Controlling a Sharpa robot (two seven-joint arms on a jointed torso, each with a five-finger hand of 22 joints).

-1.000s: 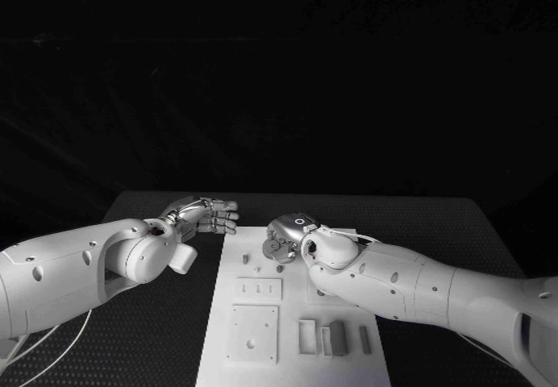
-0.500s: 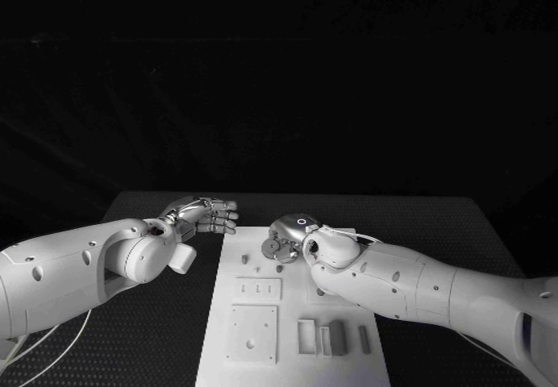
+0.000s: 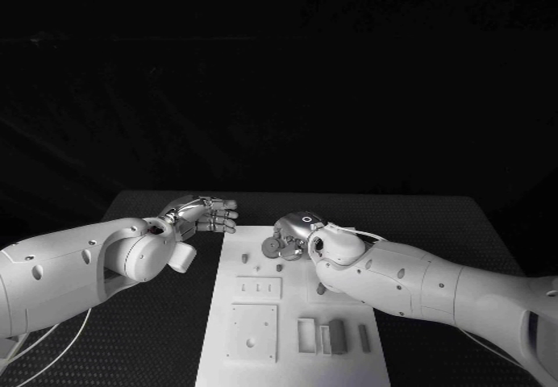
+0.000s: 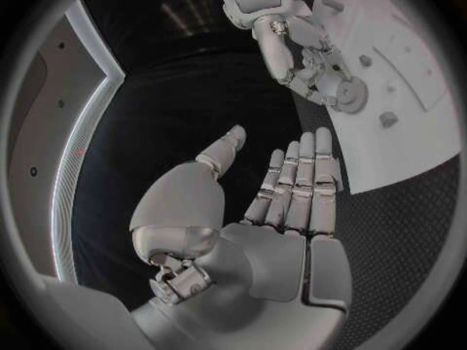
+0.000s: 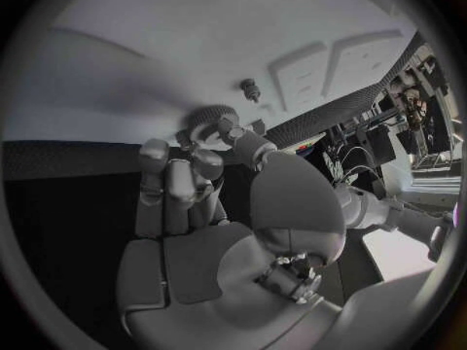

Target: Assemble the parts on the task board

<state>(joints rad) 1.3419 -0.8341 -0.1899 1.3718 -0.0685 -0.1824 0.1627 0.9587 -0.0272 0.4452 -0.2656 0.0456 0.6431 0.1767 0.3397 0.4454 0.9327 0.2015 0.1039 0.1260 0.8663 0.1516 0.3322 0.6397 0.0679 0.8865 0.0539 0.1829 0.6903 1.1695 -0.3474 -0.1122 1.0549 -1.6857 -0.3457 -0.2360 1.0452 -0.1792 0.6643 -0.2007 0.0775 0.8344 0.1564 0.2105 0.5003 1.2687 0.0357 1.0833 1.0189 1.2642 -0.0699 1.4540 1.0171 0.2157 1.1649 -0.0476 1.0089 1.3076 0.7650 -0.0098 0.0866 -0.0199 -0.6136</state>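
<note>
Task board: the white task board [image 3: 262,322] lay in the middle of the black table [image 3: 442,218], its far edge near the two hands and its near edge toward the robot.
Writing: no brand, label or lettering could be read on the board or the parts.
Round part: a small knurled disc-shaped part [image 5: 206,121] sat at the right hand's fingertips, over the far end of the board; it also showed in the left wrist view [image 4: 346,95].
Right hand: the right hand [image 3: 285,242] was bent down over the far end of the board, its thumb and fingers drawing away from the round part.
Left hand: the left hand [image 3: 204,215] hung just off the board's far left corner over the table, holding nothing, fingers straight and side by side with the thumb apart [image 4: 282,194].
Peg: a small dark peg [image 5: 251,91] stood upright in the board just short of the right hand's fingers.
Other parts: grey upright blocks [image 3: 337,337] stood near the board's near right corner; a raised square plate [image 3: 254,332] and a smaller slotted plate [image 3: 258,289] lay along the left side.
In the way: the right forearm [image 3: 407,286] covered the board's right edge.
</note>
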